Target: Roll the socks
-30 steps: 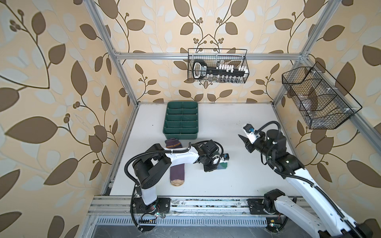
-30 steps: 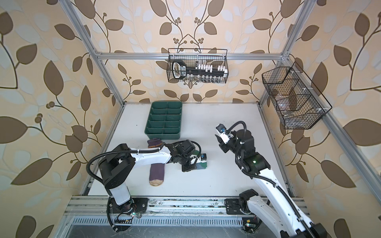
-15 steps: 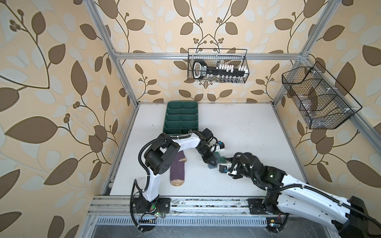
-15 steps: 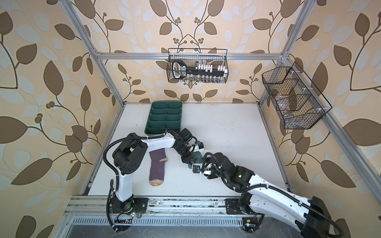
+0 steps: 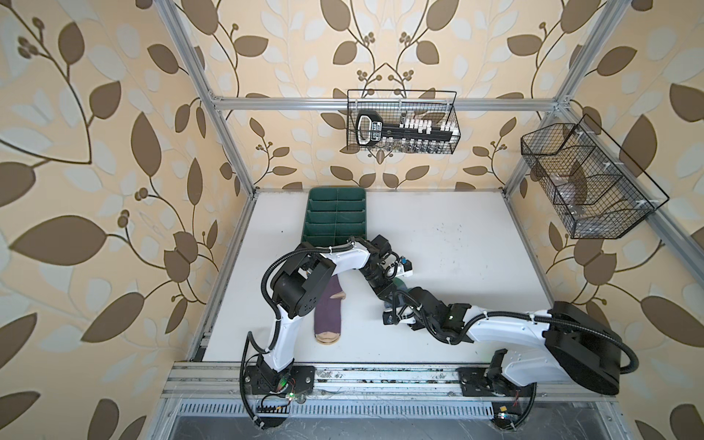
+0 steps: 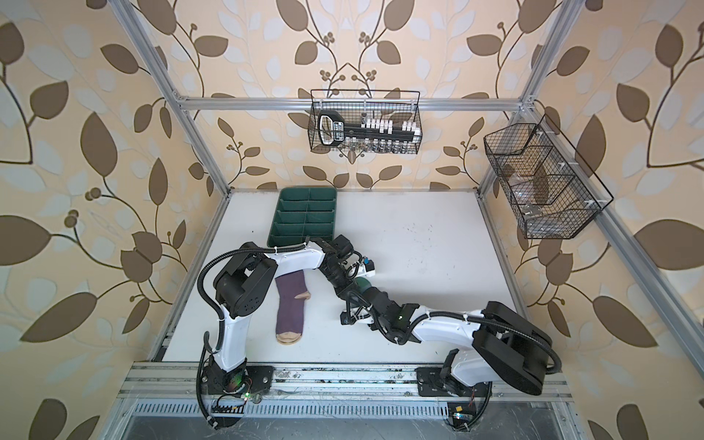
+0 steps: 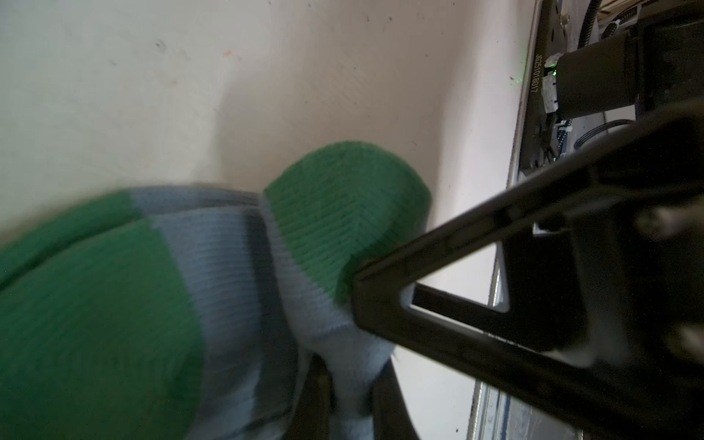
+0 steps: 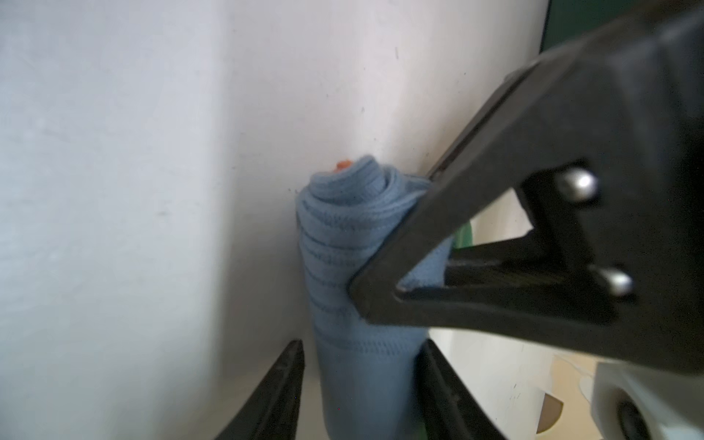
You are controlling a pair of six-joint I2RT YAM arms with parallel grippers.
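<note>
Left gripper clamps the blue sock so its roll holds; right gripper straddles it, jaws apart.

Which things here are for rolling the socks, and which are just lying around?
For the job:
- purple sock, lying flat
- grey-blue sock, already rolled up

Just lying about:
- green tray
- wire basket on the back wall
- wire basket on the side wall
</note>
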